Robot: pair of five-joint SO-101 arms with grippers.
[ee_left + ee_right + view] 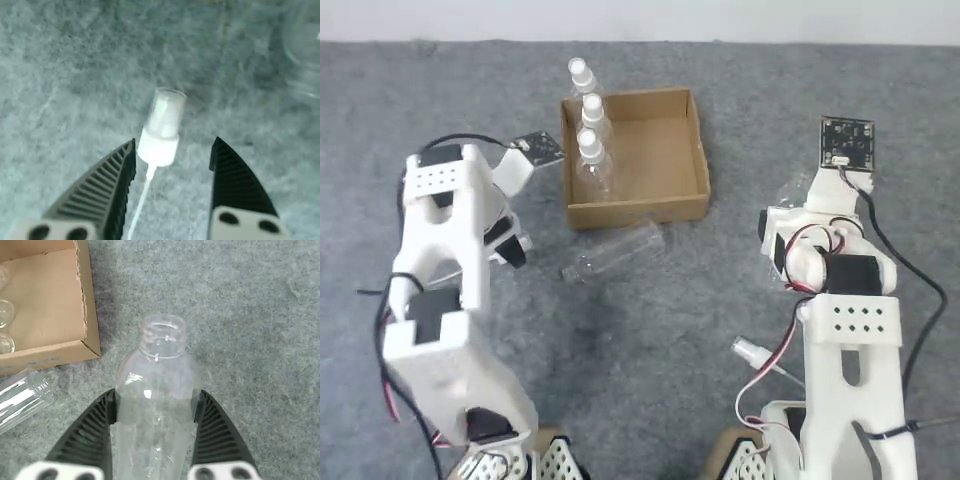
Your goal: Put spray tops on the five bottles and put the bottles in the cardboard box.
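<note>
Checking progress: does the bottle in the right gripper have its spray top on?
Off. The bottle held in the right gripper shows a bare, open neck.

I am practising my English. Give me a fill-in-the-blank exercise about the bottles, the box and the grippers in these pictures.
1. In the cardboard box stand ___ capped bottles.
2. A spray top sits between the fingers of the ___ gripper.
3. The right gripper holds a bottle with ___ top on it.
4. Beside the box, another bottle lies on its ___.
Missing words: three; left; no; side.
</note>
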